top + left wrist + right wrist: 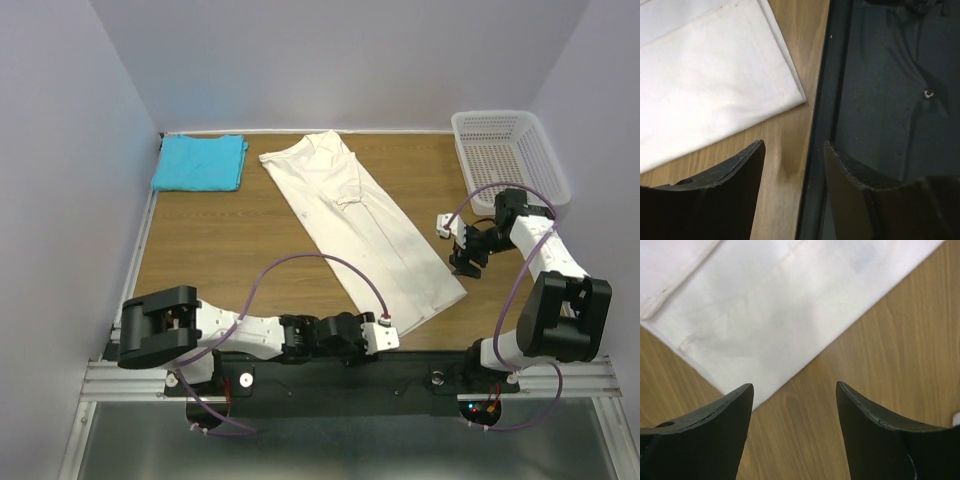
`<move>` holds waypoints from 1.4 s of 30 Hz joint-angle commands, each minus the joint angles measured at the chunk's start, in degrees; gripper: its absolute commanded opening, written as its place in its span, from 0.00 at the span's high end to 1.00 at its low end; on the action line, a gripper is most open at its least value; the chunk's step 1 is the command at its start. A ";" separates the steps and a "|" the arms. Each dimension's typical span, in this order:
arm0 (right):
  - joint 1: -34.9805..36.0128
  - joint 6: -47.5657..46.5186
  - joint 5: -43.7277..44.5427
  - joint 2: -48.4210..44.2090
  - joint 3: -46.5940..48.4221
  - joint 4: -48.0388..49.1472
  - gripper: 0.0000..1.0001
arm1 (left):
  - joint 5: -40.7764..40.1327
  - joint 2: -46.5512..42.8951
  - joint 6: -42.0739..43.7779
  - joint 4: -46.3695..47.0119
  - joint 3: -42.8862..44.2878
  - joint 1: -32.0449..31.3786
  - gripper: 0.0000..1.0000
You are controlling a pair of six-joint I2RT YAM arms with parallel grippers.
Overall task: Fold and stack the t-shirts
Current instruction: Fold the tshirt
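From the top view, the turquoise t-shirt (200,163) lies folded at the far left corner of the desk (220,250). The cream t-shirt (360,225) lies as a long narrow strip, slanting from far centre to near right. The basket (508,150) sits far right, apart from both. The left hand (388,336) is low at the strip's near corner, and the right hand (462,262) is just beside its right edge. The step looks like the crosswise fold, near end over to far end.

In the left wrist view, the fingers (740,170) are parted with nothing between them. The cream corner lies just ahead of them, short of the dark rail (880,100). This hand should reach forward so one finger slides under the corner, and it should pinch every layer.

In the right wrist view, this hand also stands wide apart and empty. The strip's other near corner lies at the tip of one finger (735,410), with bare wood between the two. It should shift onto the cloth before closing. Both hands should then lift low and together, keeping the hem taut and the side edges lined up, or the layers may slip apart.
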 commanded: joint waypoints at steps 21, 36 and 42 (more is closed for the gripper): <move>-4.74 -11.81 -4.07 1.46 -0.19 -9.32 0.32 | -0.21 13.83 12.41 9.57 7.75 -1.32 0.43; -5.10 -10.32 -5.92 2.95 0.60 -10.03 0.33 | 0.06 16.19 5.47 7.55 13.89 -1.32 0.40; -6.24 -9.97 -6.00 3.04 0.60 -9.94 0.33 | -0.03 19.53 1.87 6.50 18.19 -0.71 0.40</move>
